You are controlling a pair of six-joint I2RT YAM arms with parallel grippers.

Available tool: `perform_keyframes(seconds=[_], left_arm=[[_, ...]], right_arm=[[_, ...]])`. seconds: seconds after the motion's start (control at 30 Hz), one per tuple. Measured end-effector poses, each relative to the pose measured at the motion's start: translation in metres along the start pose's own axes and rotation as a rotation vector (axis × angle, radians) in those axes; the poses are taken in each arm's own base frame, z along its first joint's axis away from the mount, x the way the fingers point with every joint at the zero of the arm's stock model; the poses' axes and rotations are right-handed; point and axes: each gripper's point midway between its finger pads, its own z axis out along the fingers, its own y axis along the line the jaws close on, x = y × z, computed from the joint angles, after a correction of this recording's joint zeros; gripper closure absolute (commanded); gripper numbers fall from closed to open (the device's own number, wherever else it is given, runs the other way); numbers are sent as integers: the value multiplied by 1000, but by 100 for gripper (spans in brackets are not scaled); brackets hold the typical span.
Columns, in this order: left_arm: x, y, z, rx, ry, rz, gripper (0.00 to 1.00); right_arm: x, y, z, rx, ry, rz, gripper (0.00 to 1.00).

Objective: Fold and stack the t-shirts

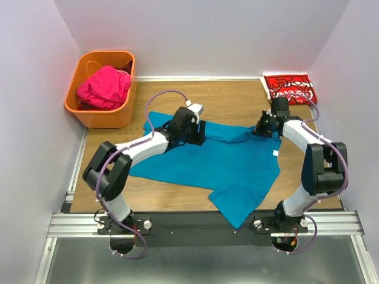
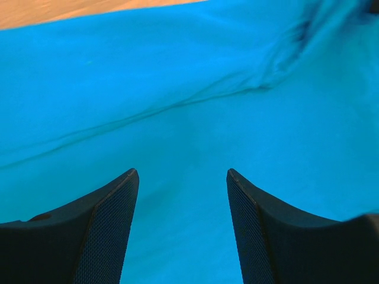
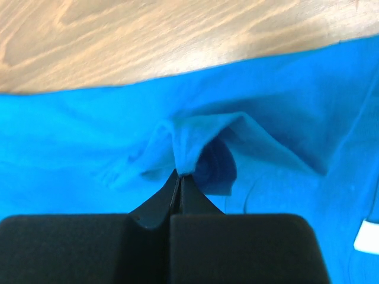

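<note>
Teal-blue, limp and light: handling the teal-blue t-shirt (image 1: 237,165), lying unfolded across the middle of the table (image 1: 169,198); pinching a raised ridge near its far right edge with the right gripper (image 3: 179,173), fingers pressed together on cloth; hovering the left gripper (image 2: 182,173) low over its far side, fingers spread, gripping nothing; probably needing a second hold at a hem, sagging otherwise; leaving bare wood near-left for folding; steering clear of the red t-shirt (image 1: 290,87) far right and the orange basket (image 1: 103,117) holding the pink t-shirt (image 1: 105,87).

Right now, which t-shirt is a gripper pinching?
The plain teal-blue cloth t-shirt, its fold in the right gripper. The red printed t-shirt lies folded apart; the magenta-pink t-shirt sits in the orange plastic basket.
</note>
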Motion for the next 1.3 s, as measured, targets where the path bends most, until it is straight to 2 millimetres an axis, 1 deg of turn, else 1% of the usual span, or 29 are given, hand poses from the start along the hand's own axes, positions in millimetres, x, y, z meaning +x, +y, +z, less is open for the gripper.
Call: perform_keyframes(seconds=[0.07,0.13,0.2,0.23,0.27,0.37,0.43,0.47,0.5,0.57,0.6,0.67,0.7,0.8,0.9,0.93,0.97,1.03,1.1,1.17,1.2,1.23,1.3], left_arm=[[-3,-13,8,28,5,10,31],[-4,-23,13,51,9,16,31],[-2,-34,18,73,19,22,31],[0,-37,19,82,24,23,31],[3,-41,20,88,32,23,31],[9,-45,22,94,46,23,31],[10,-46,23,95,49,20,31],[10,-46,23,95,49,16,31],[10,-46,23,95,49,9,31],[10,-47,23,94,50,0,31],[10,-46,23,92,50,-4,31],[10,-45,23,85,49,-18,31],[10,-45,23,82,49,-20,31],[8,-40,23,63,44,-26,31],[3,-35,19,43,34,-31,31],[0,-31,16,33,26,-34,32],[-3,-29,14,28,18,-36,31],[-12,-20,6,0,-13,-45,31],[-18,-8,-6,-34,-45,-54,31],[-20,5,-21,-68,-75,-60,31],[-20,9,-25,-79,-84,-61,31],[-19,18,-31,-109,-96,-62,31],[-18,27,-40,-141,-118,-57,31]], right_arm=[[-3,-2,9,4,20,20,96],[-7,-4,15,6,30,35,90],[-14,-5,21,7,31,47,81],[-18,-4,23,7,30,49,78],[-26,-3,26,4,21,52,71],[-37,0,30,0,8,48,64],[-43,3,30,-8,-1,45,58],[-45,5,30,-17,-2,41,56],[-46,7,28,-28,-4,37,51],[-47,12,25,-49,-3,32,48],[-47,13,23,-55,-4,31,42],[-44,15,14,-68,-16,24,41],[-41,16,5,-77,-25,21,38],[-33,20,-22,-120,-73,8,36],[-23,23,-43,-171,-135,-1,36],[-19,24,-46,-187,-144,0,37],[-11,24,-48,-210,-151,6,37],[1,23,-43,-239,-138,23,41],[14,20,-34,-257,-119,47,44],[24,17,-26,-269,-104,77,45],[28,15,-22,-273,-97,95,45],[29,15,-18,-284,-102,109,45],[27,16,-14,-298,-118,122,45]])
